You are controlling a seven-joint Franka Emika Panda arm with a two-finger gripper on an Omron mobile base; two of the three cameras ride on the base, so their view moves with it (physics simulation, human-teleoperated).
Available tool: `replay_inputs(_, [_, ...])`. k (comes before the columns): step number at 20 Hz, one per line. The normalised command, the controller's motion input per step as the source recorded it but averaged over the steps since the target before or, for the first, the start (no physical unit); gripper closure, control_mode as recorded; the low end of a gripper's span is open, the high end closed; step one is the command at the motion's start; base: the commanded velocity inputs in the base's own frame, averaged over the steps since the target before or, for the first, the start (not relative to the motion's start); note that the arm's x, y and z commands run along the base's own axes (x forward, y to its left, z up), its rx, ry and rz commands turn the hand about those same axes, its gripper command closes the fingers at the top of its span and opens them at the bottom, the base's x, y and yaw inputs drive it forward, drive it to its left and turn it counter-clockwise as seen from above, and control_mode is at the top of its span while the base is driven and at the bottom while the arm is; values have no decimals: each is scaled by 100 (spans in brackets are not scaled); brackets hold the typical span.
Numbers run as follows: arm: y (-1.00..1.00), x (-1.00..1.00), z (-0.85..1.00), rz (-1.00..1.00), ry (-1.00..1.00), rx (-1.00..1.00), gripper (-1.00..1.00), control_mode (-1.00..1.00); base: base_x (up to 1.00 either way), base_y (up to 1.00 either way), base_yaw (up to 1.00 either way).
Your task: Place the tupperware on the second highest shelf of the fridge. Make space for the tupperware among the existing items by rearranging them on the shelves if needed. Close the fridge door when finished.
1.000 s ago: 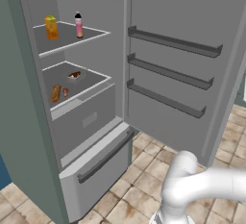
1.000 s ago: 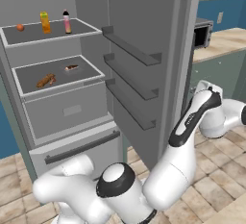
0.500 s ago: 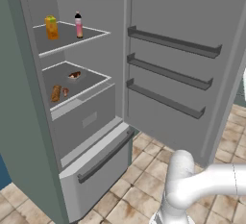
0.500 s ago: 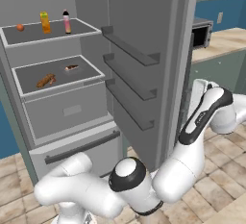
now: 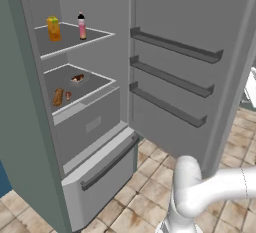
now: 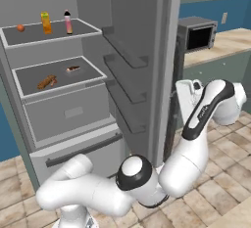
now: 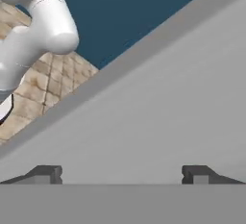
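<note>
The fridge [image 5: 30, 102] stood with its fridge door [image 5: 195, 62] swung wide, three dark rails running across the door's inner face; in the right base view the door [image 6: 142, 60] was seen nearly edge-on. On the upper visible shelf [image 5: 70, 42] a yellow-orange carton [image 5: 53, 28] stood upright near the pink bottle [image 5: 81, 26], the two apart; the right base view also showed a small orange fruit [image 6: 20, 28] left of the carton [image 6: 45, 22] and bottle [image 6: 68, 22] on that shelf. The lower shelf [image 5: 85, 84] carried brown sausage-like foods [image 5: 58, 97] toward its front and another brown piece [image 5: 77, 78] further back. Beneath sat a grey bin and then the bottom drawer [image 5: 100, 172] with its horizontal handle. The microwave [image 6: 197, 34] rested on the tabletop [image 6: 235, 41] behind the door. The tool [image 7: 122, 174] had its two dark fingertips [image 7: 45, 174] spread wide with nothing between them, facing a flat grey panel at close range. Where the tupperware lay could not be told.
</note>
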Motion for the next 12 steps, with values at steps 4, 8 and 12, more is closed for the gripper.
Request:
replay_inputs(4, [100,-4,-12,32,-22,-12,-100,-100,0,0,0])
replay_inputs(8, [100,0,-12,28,-28,-11,-100,-100,0,0,0])
replay_inputs(12, [100,0,-11,22,-33,-12,-100,-100,0,0,0])
